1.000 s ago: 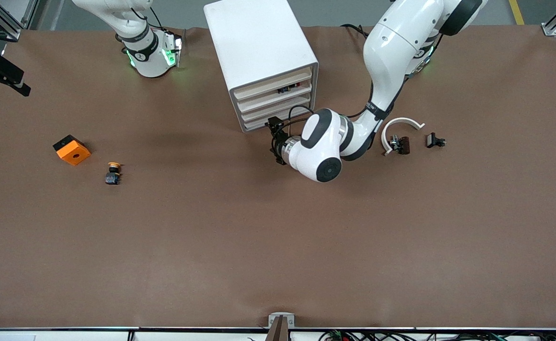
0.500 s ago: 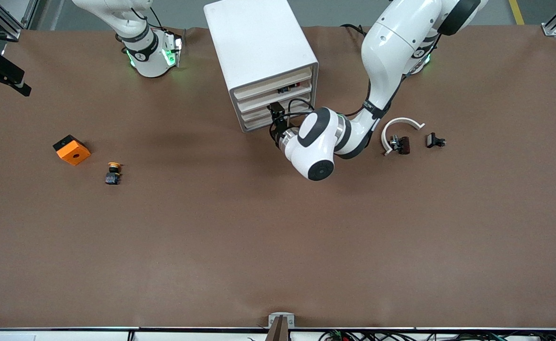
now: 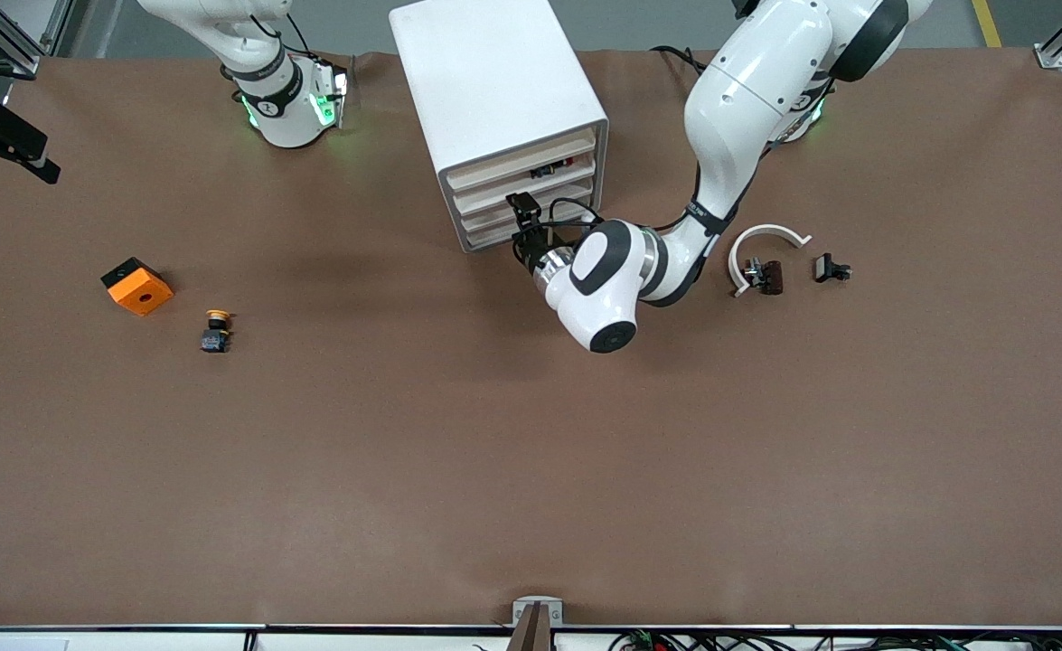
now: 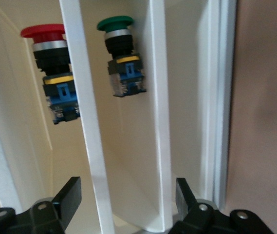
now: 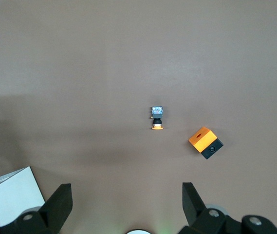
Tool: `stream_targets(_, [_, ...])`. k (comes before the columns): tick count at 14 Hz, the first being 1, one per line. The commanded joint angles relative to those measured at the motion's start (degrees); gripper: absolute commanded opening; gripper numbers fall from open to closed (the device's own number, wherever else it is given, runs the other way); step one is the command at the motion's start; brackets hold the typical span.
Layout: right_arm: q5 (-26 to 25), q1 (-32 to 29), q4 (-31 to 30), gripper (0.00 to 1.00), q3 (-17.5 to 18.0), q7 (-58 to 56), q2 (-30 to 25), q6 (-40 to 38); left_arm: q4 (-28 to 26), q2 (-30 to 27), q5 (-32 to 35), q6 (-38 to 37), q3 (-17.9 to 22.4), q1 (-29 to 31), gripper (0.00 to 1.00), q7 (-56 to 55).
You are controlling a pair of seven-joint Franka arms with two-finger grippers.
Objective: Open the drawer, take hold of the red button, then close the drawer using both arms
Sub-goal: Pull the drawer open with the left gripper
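Note:
The white four-drawer cabinet (image 3: 494,81) stands between the arms' bases. The drawer (image 3: 526,178) (image 4: 82,122), second from its top, is pushed in. The button (image 4: 42,32), with its red cap, lies inside it, partly hidden by the cream front. My left gripper (image 3: 523,217) (image 4: 127,192) is at the cabinet's front, open. The fronts of this drawer and of the one below stand between its fingers. My right gripper (image 5: 126,200) hangs open and empty high over the right arm's end of the table. It is at the left edge of the front view.
A green-capped button (image 4: 115,23) lies in the drawer below. A yellow-capped button (image 3: 216,330) (image 5: 157,118) and an orange box (image 3: 136,286) (image 5: 205,142) lie toward the right arm's end. A white curved piece (image 3: 765,237) and small dark parts (image 3: 831,268) lie toward the left arm's end.
The left arm has brought its gripper from just off the cabinet's lowest drawers up against the drawer fronts. The right arm waits unmoved.

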Motion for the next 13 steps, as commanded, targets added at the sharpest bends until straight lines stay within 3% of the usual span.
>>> stream_targets(1, [0.08,-0.34,0.34,1.0,0.41,0.63,-0.26,-0.33,1.46,0.47,-1.88,-2.92,0.08,-0.06,0.78,-0.86])
stream_targets(6, [-0.01,-0.6,0.78,1.0,0.24,0.72,-0.17,-0.06,1.37,1.16,-4.43,-6.44,0.17,0.12,0.47,-0.6])
stream_targets(9, [0.08,-0.52,0.69,1.0,0.15,0.46,0.09,-0.33,1.46,2.84,-5.49,-6.44,0.17,-0.59,0.42,-0.6])
stream_targets(11, [0.08,-0.43,0.69,1.0,0.24,0.63,0.27,-0.42,1.46,3.02,-5.49,-6.44,0.17,-0.24,0.29,-0.86])
stream_targets(12, [0.17,-0.43,0.69,1.0,0.24,0.63,0.27,-0.5,1.46,3.1,-5.67,-6.35,0.35,0.11,0.14,-0.86])
stream_targets(13, [0.08,-0.43,0.78,1.0,0.24,0.63,0.27,-0.5,1.46,3.19,-6.45,-6.27,0.7,0.29,0.09,-0.86])
